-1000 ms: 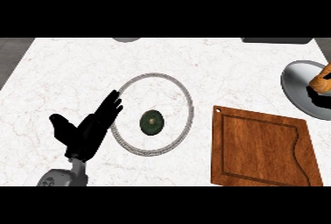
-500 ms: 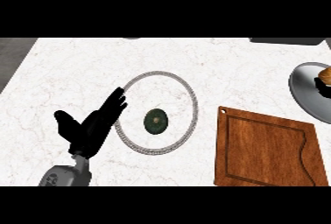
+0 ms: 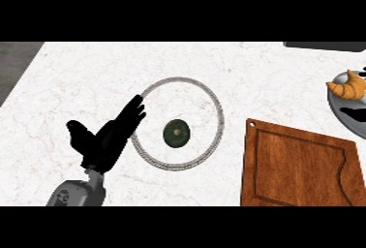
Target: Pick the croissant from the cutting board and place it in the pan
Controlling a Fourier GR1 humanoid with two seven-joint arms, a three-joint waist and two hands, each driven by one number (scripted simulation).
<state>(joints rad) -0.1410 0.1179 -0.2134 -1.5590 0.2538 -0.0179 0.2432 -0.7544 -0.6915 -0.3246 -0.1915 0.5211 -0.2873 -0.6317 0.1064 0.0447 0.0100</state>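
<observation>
The golden croissant (image 3: pixel 346 86) lies on the grey pan (image 3: pixel 337 107), which is cut off by the view's right edge. The black fingers of my right hand show over the pan just below the croissant. The brown wooden cutting board (image 3: pixel 297 167) at the lower right has nothing on it. My left hand (image 3: pixel 107 138) is open at the lower left, fingers straight and pointing up-right, resting beside the rim of a glass lid. My right hand shows only in part, at the right edge.
A round glass lid (image 3: pixel 178 124) with a metal rim and a dark knob (image 3: pixel 175 132) lies flat on the white marble counter (image 3: pixel 93 77), between my left hand and the board. A dark object (image 3: pixel 325 46) lies at the far right edge.
The croissant now shows whole and a little further left on the pan than before. The left hand has stayed open in nearly the same spot.
</observation>
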